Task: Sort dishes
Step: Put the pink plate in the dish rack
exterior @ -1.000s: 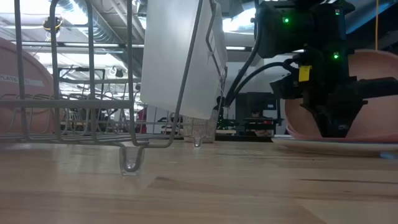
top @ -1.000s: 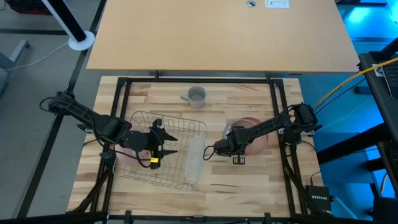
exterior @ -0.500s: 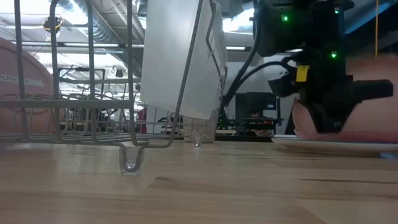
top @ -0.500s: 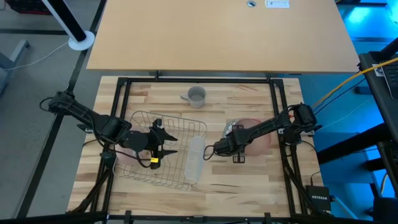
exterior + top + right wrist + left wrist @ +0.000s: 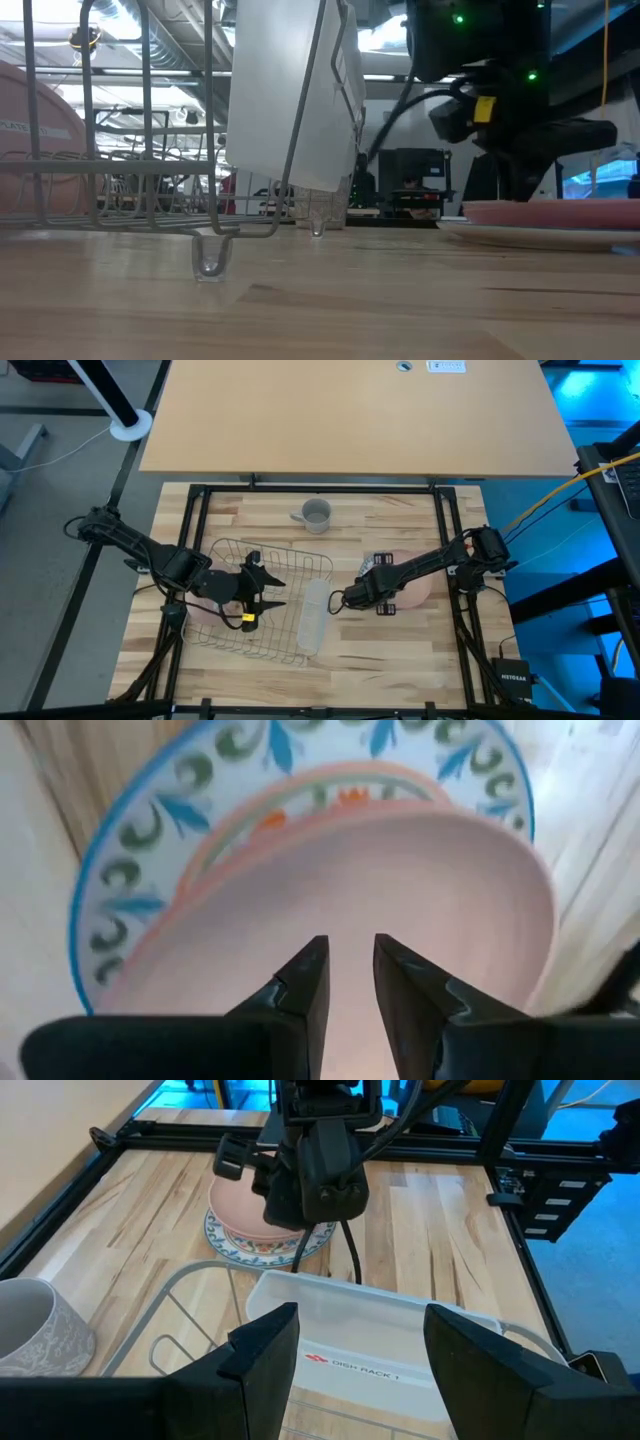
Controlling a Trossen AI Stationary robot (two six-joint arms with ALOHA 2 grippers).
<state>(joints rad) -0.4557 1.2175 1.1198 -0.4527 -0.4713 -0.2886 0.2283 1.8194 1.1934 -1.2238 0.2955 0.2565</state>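
High view: pink plate now lies flat on the patterned one, right of the rack.
A second ago the right gripper (image 5: 374, 582) held that salmon-pink plate (image 5: 560, 212) tilted up; it now sits level on the green-blue patterned plate (image 5: 150, 850) on the counter (image 5: 400, 650), jaws narrowly parted above its smooth face, gripping nothing. Left gripper (image 5: 262, 588) hasn't budged, jaws open over the wire rack (image 5: 290, 605), where another pink plate (image 5: 30, 140) stands upright.

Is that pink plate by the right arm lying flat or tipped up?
Flat. The pink plate lies level on the patterned plate in the low view, with the right gripper over it.
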